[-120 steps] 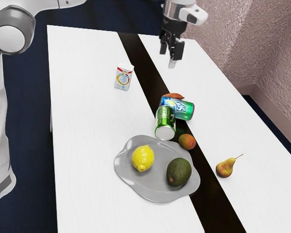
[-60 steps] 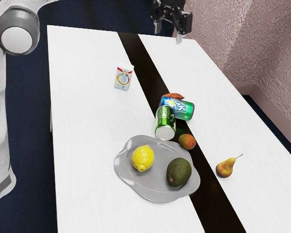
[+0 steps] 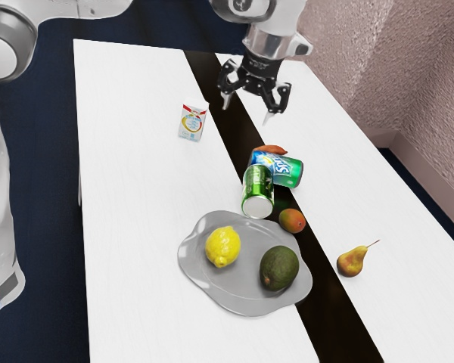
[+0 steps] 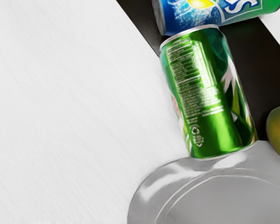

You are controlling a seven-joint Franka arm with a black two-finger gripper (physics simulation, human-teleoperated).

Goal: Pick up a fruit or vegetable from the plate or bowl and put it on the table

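Exterior view: the hand point(image 3: 247, 109) hangs in the air above the white counter point(image 3: 136, 219), its fingers spread apart with nothing between them. The task's fruit, a yellow lemon point(image 3: 223, 246) and a dark green avocado point(image 3: 279, 268), rests on a grey, wavy-edged plate point(image 3: 246, 304), well apart from the hand and closer to the exterior view's lower edge. On the plate, the lemon lies toward the exterior view's left and the avocado toward its right, a little apart. Between the hand and that fruit, in the exterior view, come a blue and green soda can point(image 3: 287, 171) on its side, with a reddish-brown thing point(image 3: 271, 150) partly hidden behind it, and a green can point(image 3: 258, 189). In the wrist view the green can lies with one end by the plate's rim and the other by the soda can. A small orange-green fruit point(image 3: 292, 220) sits just beside the plate. A pear point(image 3: 351, 262) lies off toward the exterior view's right, and a small carton point(image 3: 192, 122) stands toward its left.
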